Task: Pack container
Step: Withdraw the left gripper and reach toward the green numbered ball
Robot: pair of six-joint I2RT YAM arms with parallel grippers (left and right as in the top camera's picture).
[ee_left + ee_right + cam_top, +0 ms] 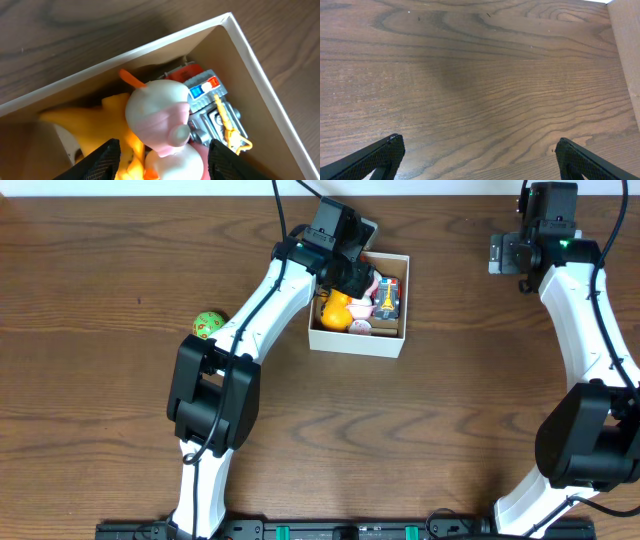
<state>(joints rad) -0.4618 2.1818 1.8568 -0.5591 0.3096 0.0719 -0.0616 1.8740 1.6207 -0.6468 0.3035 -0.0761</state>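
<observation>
Left wrist view: we see left gripper [163, 146] jaws apart, straddling a pink-white toy [157, 112] without gripping it. Beyond lie an orange toy [97, 125] and a grey siren toy [210, 100], all inside the container [250, 55], mid-table toward the far edge. Right gripper [480, 160] gapes wide over the table [470, 75].

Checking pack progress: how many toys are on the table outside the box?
1: the green ball beside the left arm, left of the container. An arm may hide others.
</observation>
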